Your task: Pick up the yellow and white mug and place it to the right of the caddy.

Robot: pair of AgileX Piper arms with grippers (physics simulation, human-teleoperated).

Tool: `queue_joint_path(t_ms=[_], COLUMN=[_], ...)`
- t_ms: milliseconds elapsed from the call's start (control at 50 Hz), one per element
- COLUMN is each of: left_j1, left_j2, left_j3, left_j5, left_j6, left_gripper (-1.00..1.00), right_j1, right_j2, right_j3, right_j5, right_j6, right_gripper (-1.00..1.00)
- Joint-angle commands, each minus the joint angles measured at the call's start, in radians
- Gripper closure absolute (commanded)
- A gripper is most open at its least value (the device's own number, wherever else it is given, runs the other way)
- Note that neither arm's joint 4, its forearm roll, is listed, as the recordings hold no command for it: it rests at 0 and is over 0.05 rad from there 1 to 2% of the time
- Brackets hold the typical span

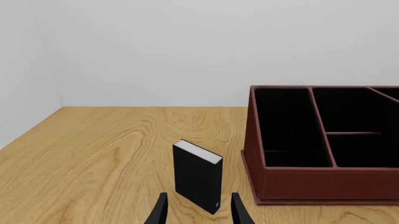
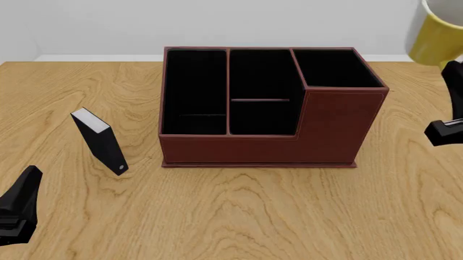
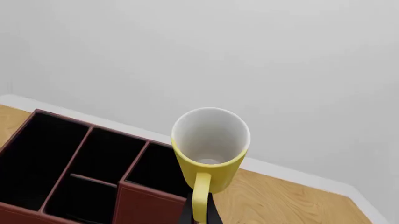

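Pale wall and wood counter (image 2: 246, 211): your right claw (image 3: 198, 215) is clamped on the mug (image 3: 210, 149) by its handle, aloft at two o'clock of the caddy (image 2: 268, 108). It looks rigid, smooth and light, so it may swing; left claw (image 1: 198, 210) is parted

Bare table (image 2: 405, 206) lies open right of the caddy (image 2: 261, 130); a small black box (image 2: 101, 142) stands near the left edge.
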State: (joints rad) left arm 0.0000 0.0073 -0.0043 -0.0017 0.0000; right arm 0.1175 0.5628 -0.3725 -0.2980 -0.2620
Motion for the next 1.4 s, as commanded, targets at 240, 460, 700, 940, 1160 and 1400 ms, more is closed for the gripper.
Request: queue_joint_path(t_ms=[240,460,700,940,1160,1400], left_j1=[0.0,0.0,0.0,0.0,0.0,0.0], left_j2=[0.0,0.0,0.0,0.0,0.0,0.0], left_j3=[0.0,0.0,0.0,0.0,0.0,0.0], left_j5=[0.0,0.0,0.0,0.0,0.0,0.0], left_j6=[0.0,0.0,0.0,0.0,0.0,0.0], left_gripper=[-1.0,-1.0,-1.0,-1.0,-1.0,-1.0], right_j1=[-0.102,-0.146,-0.194,-0.211,-0.225,-0.231], right_j2=[0.065,0.124,0.22,0.282,0.34,0.366], right_j3=[0.006,0.019,0.036,0.061,0.081,0.103], right_j5=[-0.069,-0.121,-0.204,-0.263,-0.319,-0.353], right_j6=[0.025,0.048,0.066,0.072,0.085,0.097], right_gripper=[1.0,1.0,1.0,1.0,1.0,1.0])
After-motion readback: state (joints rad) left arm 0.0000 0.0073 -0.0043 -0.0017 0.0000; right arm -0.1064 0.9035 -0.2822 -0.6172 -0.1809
